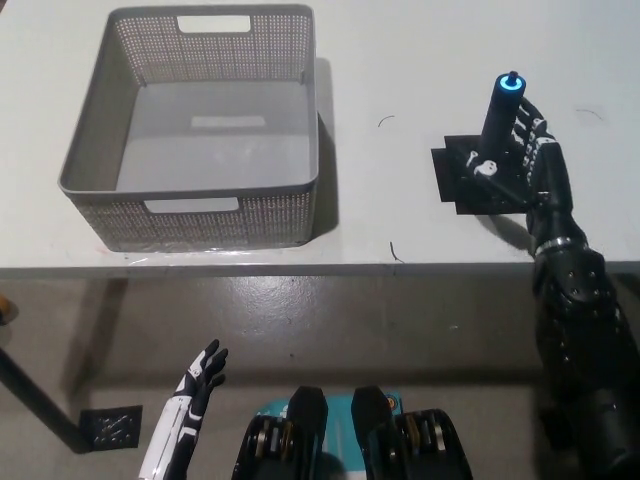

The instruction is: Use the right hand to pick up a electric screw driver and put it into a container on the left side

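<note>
Electric screwdriver stands upright on a black base plate on the white table, right of the grey basket. Right hand sits against the tool, fingers spread around it, not yet clamped. Left hand hangs below the table edge, fingers apart.

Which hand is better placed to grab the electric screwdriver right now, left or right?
Right. The black right hand is already at the upright electric screwdriver on its black base, fingers open around it. The white left hand hangs low, below the table edge.
</note>
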Controlling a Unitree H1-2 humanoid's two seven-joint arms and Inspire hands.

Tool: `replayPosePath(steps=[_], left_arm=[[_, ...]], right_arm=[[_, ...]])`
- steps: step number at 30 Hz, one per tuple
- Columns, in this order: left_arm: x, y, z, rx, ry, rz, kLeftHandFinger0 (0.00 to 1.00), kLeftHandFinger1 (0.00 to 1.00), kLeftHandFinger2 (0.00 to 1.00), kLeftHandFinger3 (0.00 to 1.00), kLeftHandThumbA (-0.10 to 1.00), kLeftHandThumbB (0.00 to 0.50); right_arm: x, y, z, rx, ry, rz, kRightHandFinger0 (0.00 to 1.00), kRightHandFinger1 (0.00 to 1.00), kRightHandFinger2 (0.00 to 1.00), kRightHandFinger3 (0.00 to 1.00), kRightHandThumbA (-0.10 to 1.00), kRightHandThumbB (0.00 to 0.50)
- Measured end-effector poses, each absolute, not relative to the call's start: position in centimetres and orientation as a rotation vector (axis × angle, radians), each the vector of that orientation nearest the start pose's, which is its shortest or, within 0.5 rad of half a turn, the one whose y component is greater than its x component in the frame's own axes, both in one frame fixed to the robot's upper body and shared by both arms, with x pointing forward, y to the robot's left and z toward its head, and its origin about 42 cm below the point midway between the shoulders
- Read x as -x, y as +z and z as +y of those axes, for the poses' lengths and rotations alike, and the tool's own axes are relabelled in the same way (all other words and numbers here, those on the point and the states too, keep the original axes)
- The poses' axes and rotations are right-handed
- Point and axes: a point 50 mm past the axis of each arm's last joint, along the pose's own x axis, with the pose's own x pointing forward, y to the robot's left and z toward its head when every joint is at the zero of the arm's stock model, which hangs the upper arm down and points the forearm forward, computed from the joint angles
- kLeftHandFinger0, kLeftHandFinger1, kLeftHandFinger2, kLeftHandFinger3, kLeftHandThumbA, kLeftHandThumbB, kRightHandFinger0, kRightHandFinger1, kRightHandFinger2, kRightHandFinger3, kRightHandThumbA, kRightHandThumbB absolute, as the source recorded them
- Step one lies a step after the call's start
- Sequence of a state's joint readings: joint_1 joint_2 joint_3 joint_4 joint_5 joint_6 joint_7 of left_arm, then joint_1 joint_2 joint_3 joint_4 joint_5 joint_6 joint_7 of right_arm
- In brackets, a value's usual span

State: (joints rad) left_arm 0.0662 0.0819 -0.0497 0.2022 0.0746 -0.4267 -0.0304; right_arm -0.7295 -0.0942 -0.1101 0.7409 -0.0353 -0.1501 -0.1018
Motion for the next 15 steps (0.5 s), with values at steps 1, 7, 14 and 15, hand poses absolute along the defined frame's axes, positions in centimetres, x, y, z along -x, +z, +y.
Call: replayPosePath(steps=[1,7,14,15], left_arm=[[-25.1,5.2,22.6,-0.148,-0.1,-0.156,1.0,1.0,1.0,1.0,1.0,0.131],[-24.7,4.9,22.7,-0.147,-0.098,-0.147,1.0,1.0,1.0,1.0,1.0,0.15],[-24.2,4.6,22.7,-0.144,-0.097,-0.133,1.0,1.0,1.0,1.0,1.0,0.158],[-24.1,4.5,22.7,-0.144,-0.096,-0.131,1.0,1.0,1.0,1.0,1.0,0.169]], right_arm=[[-50.3,18.6,-21.4,0.1,-0.061,-0.127,1.0,1.0,1.0,1.0,1.0,0.394],[-53.2,18.9,-20.8,0.159,-0.045,-0.023,0.92,0.93,1.0,1.0,0.63,0.462],[-55.7,20.6,-19.5,0.187,-0.148,0.077,0.0,0.0,0.34,0.24,-0.1,0.184],[-55.9,20.9,-19.3,0.19,-0.161,0.081,0.0,0.0,0.35,0.29,-0.1,0.171]])
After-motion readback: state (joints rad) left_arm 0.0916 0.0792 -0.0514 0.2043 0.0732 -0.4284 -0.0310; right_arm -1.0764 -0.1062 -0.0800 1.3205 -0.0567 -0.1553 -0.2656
